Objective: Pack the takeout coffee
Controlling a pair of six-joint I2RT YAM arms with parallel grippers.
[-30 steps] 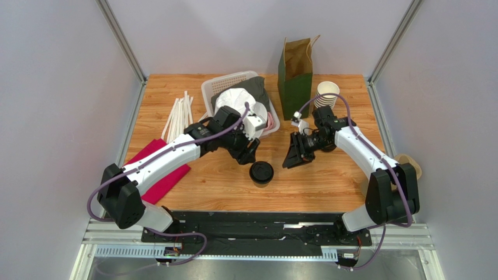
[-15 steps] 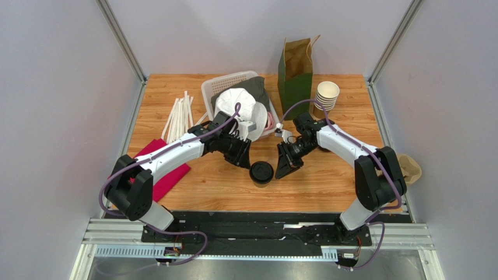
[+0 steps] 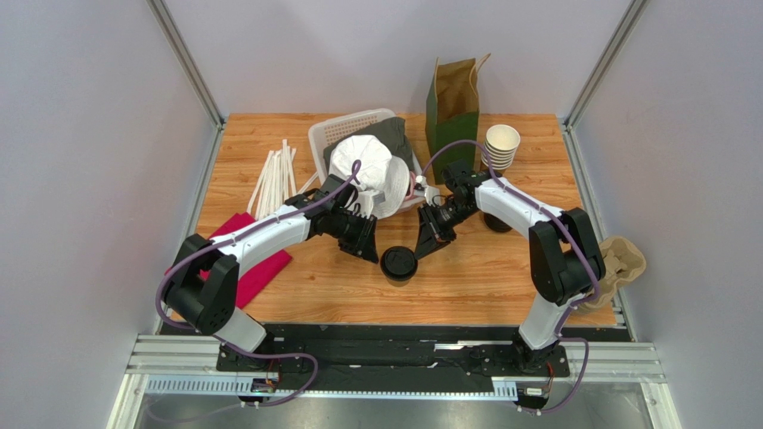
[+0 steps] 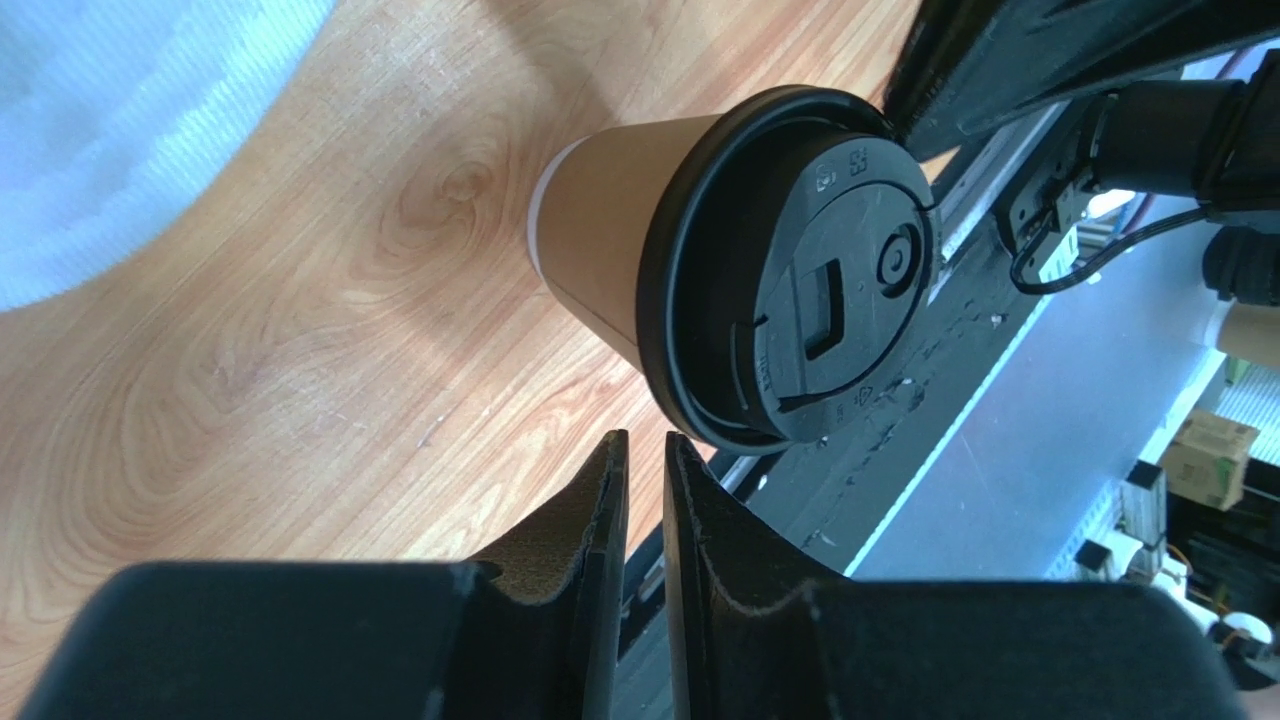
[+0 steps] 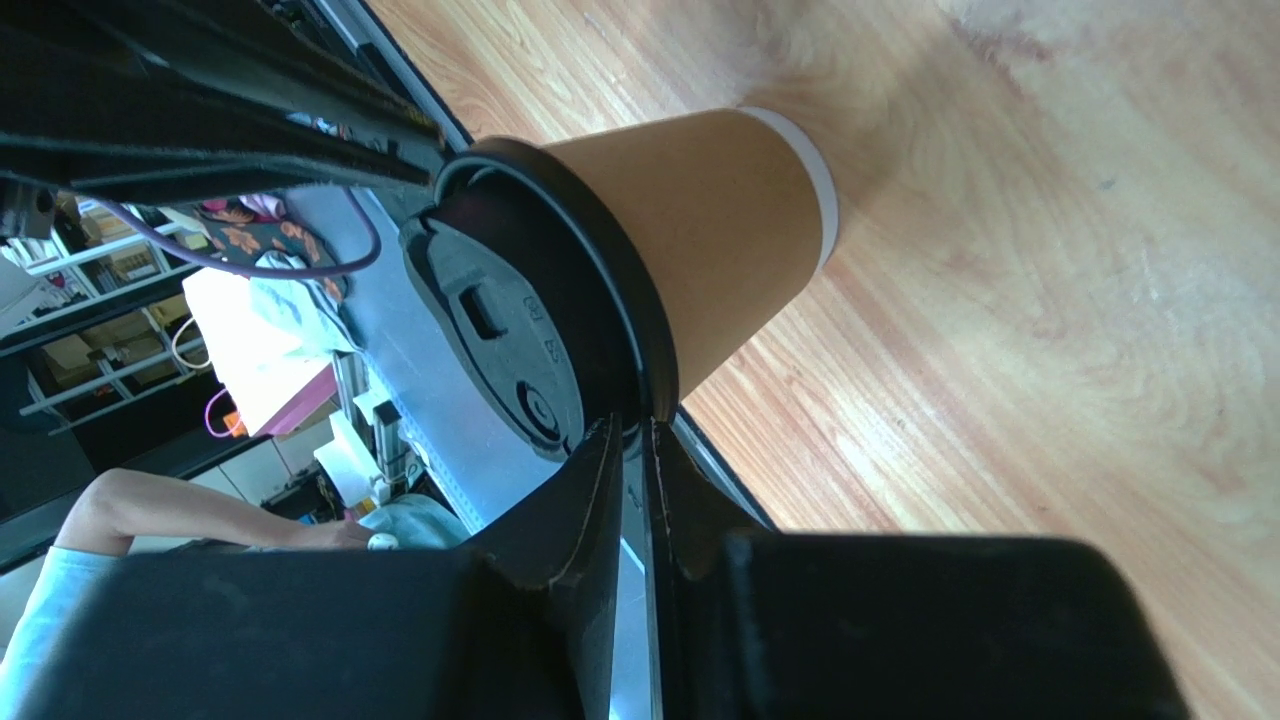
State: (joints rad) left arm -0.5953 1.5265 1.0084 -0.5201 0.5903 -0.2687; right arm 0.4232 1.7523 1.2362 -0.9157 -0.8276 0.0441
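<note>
1. Takeout coffee [image 3: 399,265], black lid on, stands upright on the table [image 3: 501,286] near the front middle, between both arms.
2. Left jaws sit just to its left, squeezed almost shut, gripping nothing.
3. Right jaws are nearly closed too and empty, with their tips right by the lid's rim.
4. Green paper bag [image 3: 452,134] stands open at the back, well apart.

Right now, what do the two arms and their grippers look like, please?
The left arm and the right arm have white links with black joints and bases. A purple cable runs along each. The left gripper and the right gripper are black, with two flat, tapering fingers.
</note>
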